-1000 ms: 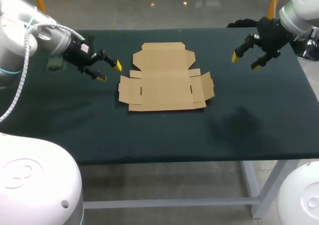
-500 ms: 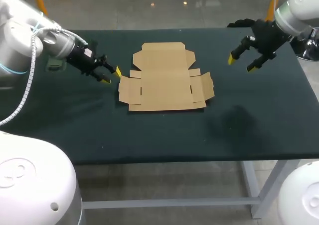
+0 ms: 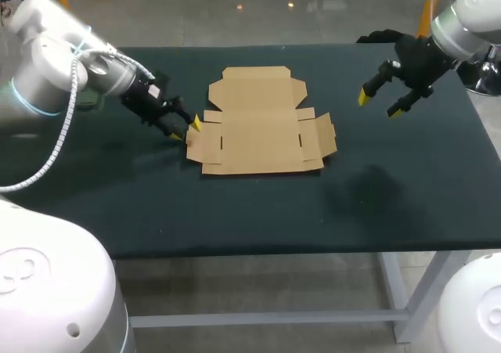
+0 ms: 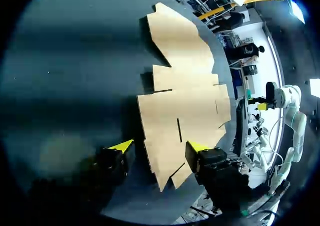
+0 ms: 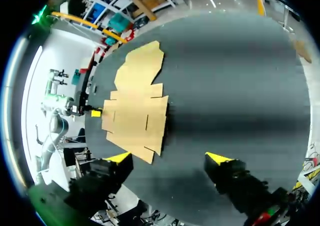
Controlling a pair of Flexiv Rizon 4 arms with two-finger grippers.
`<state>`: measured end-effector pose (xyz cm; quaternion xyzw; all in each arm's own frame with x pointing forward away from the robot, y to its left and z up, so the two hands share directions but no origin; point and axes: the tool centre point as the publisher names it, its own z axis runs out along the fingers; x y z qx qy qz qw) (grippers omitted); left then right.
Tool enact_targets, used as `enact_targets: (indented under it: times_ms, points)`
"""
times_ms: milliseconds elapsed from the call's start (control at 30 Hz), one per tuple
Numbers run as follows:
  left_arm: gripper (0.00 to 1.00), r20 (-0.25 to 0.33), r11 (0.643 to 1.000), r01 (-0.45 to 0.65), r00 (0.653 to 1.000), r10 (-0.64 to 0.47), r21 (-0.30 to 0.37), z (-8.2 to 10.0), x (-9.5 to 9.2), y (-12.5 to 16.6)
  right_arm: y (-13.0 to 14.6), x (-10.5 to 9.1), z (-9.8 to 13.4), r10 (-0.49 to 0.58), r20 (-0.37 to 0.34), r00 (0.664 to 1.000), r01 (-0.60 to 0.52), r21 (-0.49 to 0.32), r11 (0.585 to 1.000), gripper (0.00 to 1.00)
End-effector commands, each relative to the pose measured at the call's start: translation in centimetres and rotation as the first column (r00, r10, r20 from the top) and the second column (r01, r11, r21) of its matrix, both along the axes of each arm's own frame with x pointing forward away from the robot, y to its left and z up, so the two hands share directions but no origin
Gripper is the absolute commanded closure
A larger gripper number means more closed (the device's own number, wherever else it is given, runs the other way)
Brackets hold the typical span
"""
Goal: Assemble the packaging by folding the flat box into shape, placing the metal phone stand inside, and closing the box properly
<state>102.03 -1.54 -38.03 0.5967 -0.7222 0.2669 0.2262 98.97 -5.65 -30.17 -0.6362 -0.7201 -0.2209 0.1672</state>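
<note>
The left arm's (image 3: 100, 73) open jaws are hovering at the flat box's (image 3: 258, 126) left flap (image 3: 205, 143), which likely wants lifting squarely along its crease; the right arm's (image 3: 462, 16) jaws are hanging wide open.

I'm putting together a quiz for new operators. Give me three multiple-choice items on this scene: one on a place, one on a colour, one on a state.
1. Where is the left gripper relative to the box?
A. over its middle
B. at its left edge
C. far behind it
2. What colour is the box?
A. brown
B. white
C. red
3. The right gripper is:
A. shut on the box
B. shut on a flap
C. open, empty
Answers: 1 B, its tips flank that edge; 2 A, plain brown cardboard; 3 C, its tips stand apart with nothing between.
</note>
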Motion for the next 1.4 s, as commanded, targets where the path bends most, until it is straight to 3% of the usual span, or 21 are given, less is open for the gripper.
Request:
enact_targets:
  times_ms: [33,133,167,600,1000,1400]
  points:
    - [0.53,-0.029,1.0,0.019,0.999,-0.019,0.001,-0.4,0.5,-0.3,-0.1,0.3,-0.1,0.007,-0.011,1.0,-0.007,0.003,1.0,0.0]
    - [0.97,-0.035,1.0,0.015,0.999,-0.015,-0.003,-0.6,0.4,-0.3,-0.1,0.3,-0.1,0.007,-0.015,1.0,-0.007,0.002,1.0,0.0]
    - [1.0,-0.037,1.0,0.014,0.999,-0.015,-0.004,-0.7,0.3,-0.3,-0.1,0.3,-0.1,0.007,-0.015,1.0,-0.007,0.001,1.0,0.0]
    - [1.0,-0.06,1.0,-0.005,0.998,0.006,0.007,-1.1,-0.2,0.0,-0.1,0.3,-0.1,0.01,-0.021,1.0,-0.01,0.003,1.0,0.0]
    - [1.0,-0.05,1.0,0.014,0.999,-0.015,-0.023,0.7,-4.1,1.5,-0.3,0.3,-0.4,0.004,-0.036,0.999,-0.004,0.01,1.0,0.0]
    - [1.0,-0.093,0.999,-0.007,0.996,0.004,-0.034,0.1,-6.5,2.2,0.0,0.2,-0.6,0.008,-0.046,0.999,-0.008,0.015,1.0,0.0]
